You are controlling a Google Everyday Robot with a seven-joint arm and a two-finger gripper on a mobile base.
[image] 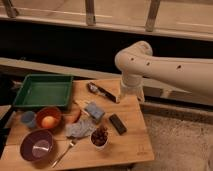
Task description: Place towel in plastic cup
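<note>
Towel (80, 129): one, grey-blue, crumpled, laid on the wood at mid-front of the table; it is held by nothing.
Plastic cup (28, 119): one, blue, upright, at 9 o'clock of the towel and well apart from it, set near the left edge.
Gripper (127, 95): one, at the end of the white arm (165, 67), placed over the far right part of the table at 1 o'clock of the towel and apart from it; it is part open.
Bowls: two. The orange bowl (59, 114), with one round fruit (48, 121) in it, is set between cup and towel; the purple bowl (30, 139) is at 8 o'clock, near the front left corner.
White cup (100, 137): one, filled with dark red pieces, just beside the towel at 4 o'clock.
Blue block (94, 111): one, just beside the towel at 1 o'clock.
Black block (118, 124): one, at 3 o'clock, near.
Fork (64, 151): one, at 7 o'clock, near the front edge.
Dark-handled utensil (101, 91): one, at 12 o'clock, near the far edge.
Green tray (42, 91): one, at 11 o'clock, on the far left corner.
Table (135, 145): bare wood is left at 3 to 5 o'clock, up to the right edge.
</note>
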